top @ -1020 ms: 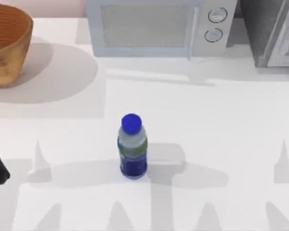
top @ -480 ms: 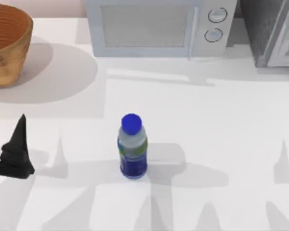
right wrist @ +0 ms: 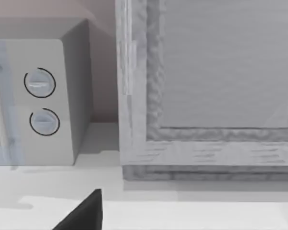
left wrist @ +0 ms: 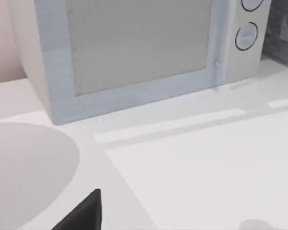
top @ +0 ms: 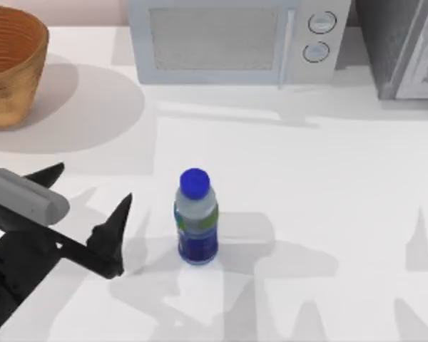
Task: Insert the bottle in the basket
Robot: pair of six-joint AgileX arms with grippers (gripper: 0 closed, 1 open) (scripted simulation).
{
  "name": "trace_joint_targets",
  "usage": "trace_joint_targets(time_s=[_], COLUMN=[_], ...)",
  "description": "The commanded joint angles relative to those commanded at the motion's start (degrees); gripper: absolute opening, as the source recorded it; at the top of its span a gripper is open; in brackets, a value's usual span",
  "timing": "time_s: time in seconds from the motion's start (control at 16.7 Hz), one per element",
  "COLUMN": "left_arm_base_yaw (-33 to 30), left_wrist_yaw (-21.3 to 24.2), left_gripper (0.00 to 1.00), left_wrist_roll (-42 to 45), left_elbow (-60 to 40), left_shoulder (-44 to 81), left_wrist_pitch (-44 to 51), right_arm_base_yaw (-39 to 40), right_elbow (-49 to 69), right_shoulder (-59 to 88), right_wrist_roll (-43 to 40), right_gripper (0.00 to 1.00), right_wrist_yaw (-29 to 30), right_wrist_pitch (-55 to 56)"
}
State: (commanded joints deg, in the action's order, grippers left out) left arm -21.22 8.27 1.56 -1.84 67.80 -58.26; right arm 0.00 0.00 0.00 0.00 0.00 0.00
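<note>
Standing upright near the table's middle, the bottle (top: 197,217) is showing its blue cap to the top camera, nothing touching it. Left gripper (top: 93,206) is sitting just to the bottle's left, low over the table, fingers spread wide: one dark fingertip (top: 120,214) is pointing up close beside the bottle, the other (top: 51,172) is farther left. Clear gap between the near finger and the bottle. Basket (top: 11,65) is sitting at the far left corner, well apart from bottle and gripper. Microwave (top: 232,39) is standing along the back edge, a grey cabinet (top: 403,46) to its right. Left wrist camera is facing the microwave front (left wrist: 134,48). Right gripper: can't tell its state; its wrist camera is looking at the microwave dials (right wrist: 41,103) and cabinet.
</note>
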Motion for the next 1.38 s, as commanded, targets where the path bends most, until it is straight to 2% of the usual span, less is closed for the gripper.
trace_joint_targets(time_s=[0.3,0.6,1.02,1.38], left_arm_base_yaw=[-7.5,-12.0,-12.3,-14.8], left_wrist_yaw=[3.0,4.9,5.0,2.9], left_gripper=[1.0,1.0,1.0,1.0], left_wrist_roll=[0.8,1.4,1.5,1.0], left_elbow=[-0.7,-1.5,-1.6,-11.1], left_shoulder=[25.7,39.3,40.6,46.0], left_wrist_pitch=[-21.3,-33.3,-34.2,-30.4], right_arm_base_yaw=[0.0,0.0,0.0,0.0], right_elbow=[0.0,0.0,0.0,0.0], right_shoulder=[0.0,0.0,0.0,0.0], right_wrist_roll=[0.0,0.0,0.0,0.0], right_gripper=[1.0,1.0,1.0,1.0], right_wrist_yaw=[0.0,0.0,0.0,0.0], right_wrist_pitch=[0.0,0.0,0.0,0.0])
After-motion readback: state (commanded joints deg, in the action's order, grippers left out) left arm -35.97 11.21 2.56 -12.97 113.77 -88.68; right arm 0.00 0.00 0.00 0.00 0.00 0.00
